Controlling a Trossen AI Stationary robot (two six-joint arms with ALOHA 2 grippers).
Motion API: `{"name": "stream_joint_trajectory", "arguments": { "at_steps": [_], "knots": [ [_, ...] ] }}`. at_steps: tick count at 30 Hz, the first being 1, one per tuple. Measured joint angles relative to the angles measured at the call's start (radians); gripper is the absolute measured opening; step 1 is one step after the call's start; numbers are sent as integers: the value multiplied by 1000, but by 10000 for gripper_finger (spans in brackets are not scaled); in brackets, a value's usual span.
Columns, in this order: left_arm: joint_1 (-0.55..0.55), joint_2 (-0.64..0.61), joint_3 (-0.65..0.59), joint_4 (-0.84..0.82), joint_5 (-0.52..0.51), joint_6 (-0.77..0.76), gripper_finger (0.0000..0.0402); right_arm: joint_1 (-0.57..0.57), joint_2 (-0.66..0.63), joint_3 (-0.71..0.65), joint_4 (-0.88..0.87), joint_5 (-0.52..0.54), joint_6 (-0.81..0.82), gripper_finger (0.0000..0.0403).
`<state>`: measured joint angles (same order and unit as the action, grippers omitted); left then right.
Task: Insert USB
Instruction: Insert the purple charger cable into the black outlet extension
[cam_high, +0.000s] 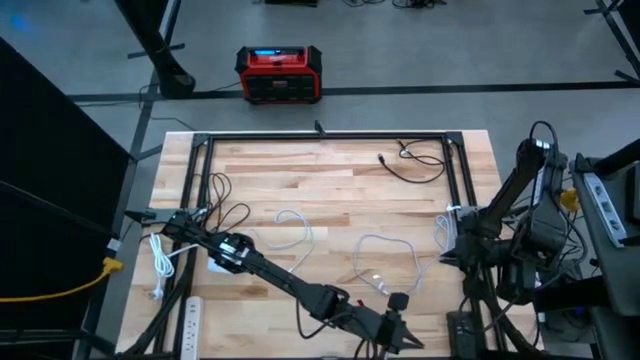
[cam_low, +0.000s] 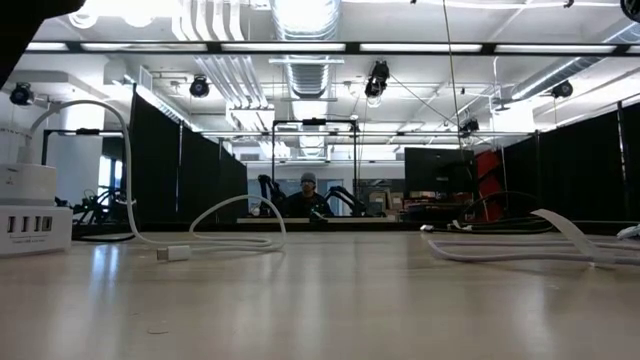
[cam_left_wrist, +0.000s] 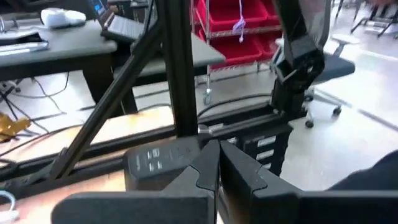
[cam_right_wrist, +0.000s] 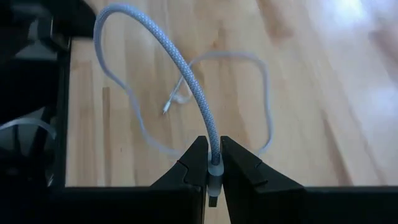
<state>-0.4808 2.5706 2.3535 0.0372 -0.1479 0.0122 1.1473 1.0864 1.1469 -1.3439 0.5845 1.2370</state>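
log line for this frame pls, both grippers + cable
left gripper: shut, empty, at table's near edge | right gripper: shut on white braided cable near its plug, at right edge | power strip: no cable inserted yet

This is a robotics lab or workshop in a big industrial hall. The low view shows exposed silver ducts (cam_low: 235, 75) and ceiling spotlights (cam_low: 377, 78) over black partition curtains (cam_low: 180, 175), with a person (cam_low: 308, 196) seated at another rig far back. The butcher-block surface (cam_high: 330, 190) sits inside a black metal frame (cam_high: 320, 137) on grey flooring; red storage bins (cam_left_wrist: 239, 28) on a wire rack and an office chair (cam_left_wrist: 339, 65) stand nearby.
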Motion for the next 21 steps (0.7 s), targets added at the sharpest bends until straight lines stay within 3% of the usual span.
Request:
{"name": "stream_joint_trajectory", "arguments": {
  "at_steps": [3, 8, 21],
  "knots": [
    [1, -1, 0, -80, -49, 1, 0, 0, 20, -7, 73, -106, -49, 16],
    [-2, -1, -2, -194, -175, -6, 0, 0, 73, -48, 342, -267, -161, 16],
    [-3, -2, -2, -224, -183, -25, 0, 2, 381, -83, 653, -472, -163, 16]
  ]
}}
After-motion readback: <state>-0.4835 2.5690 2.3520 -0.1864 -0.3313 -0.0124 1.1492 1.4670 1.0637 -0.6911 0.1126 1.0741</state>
